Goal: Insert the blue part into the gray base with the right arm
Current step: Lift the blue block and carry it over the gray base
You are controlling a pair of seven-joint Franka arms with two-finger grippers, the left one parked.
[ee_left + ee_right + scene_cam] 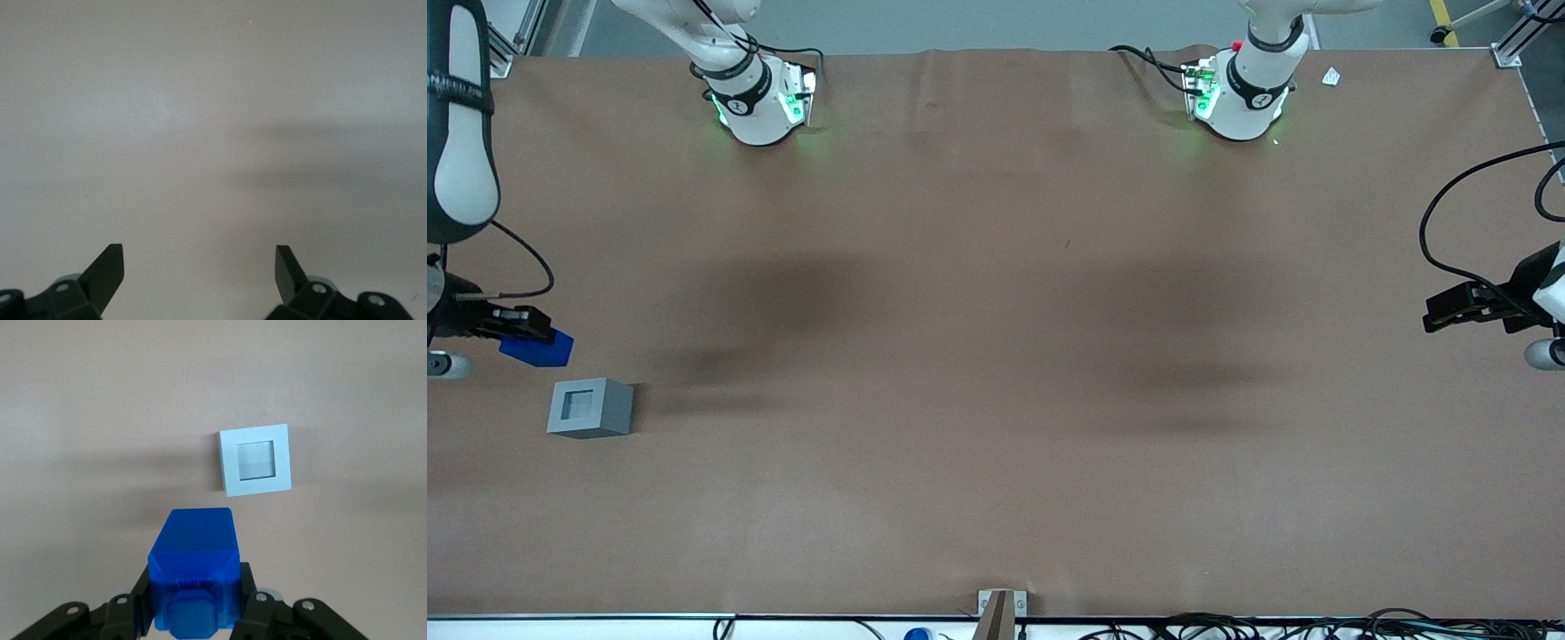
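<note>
One half of the job looks done: your gripper has its jaws closed tight on the blue part, carried clear of the bench at the working arm's end. The gray base sits on the bench with its square recess facing up and empty, nearer the front camera than the part; in the front view it lies at about five o'clock from the part, near but apart. What remains, as you can judge, is lining the part up over the recess and lowering it in
</note>
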